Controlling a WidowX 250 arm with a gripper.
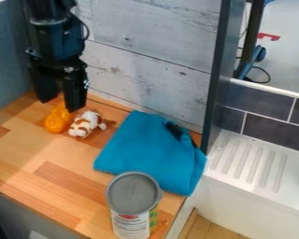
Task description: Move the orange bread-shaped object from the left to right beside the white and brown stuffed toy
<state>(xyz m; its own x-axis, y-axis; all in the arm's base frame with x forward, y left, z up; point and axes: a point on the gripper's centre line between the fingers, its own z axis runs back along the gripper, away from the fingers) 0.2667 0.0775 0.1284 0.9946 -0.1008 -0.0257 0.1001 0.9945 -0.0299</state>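
- End effector: fingers apart, upper left, above worktop.
- Orange toy nearest, just camera-side of fingertips; long axis runs roughly toward camera. Contact hard to tell.
- Plush beside toy; cloth beyond plush.

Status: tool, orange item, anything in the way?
Tool open, right at the orange item. Item on wood counter. Brown-and-white toy close beside it, might crowd the tool. Blue cloth, can farther off.
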